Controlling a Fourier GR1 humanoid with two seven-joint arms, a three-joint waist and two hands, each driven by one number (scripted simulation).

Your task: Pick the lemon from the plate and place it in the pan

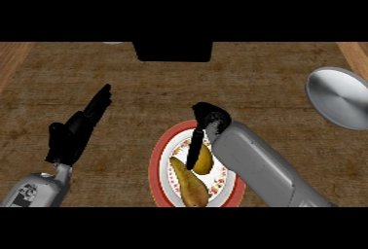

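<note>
A red-rimmed plate (159, 160) with a patterned white centre lies low in the middle of the counter. On it rests the yellow-brown pear (190, 187), drawn out long, and part of the lemon shows beside my fingers. My right hand (212, 120) hovers over the plate's upper part, its straight fingers (194, 151) pointing down and across the lemon's upper end, not curled round it. The grey metal pan (340, 97) sits at the right edge, well away from the hand. My left hand (75, 130) rests open at the left, fingers pointing up.
A black box-like object (173, 50) stands at the counter's far edge, in the middle. Lighter wood strips border the counter at the far left (13, 56) and far right (356, 51). Bare brown counter stretches between plate and pan.
</note>
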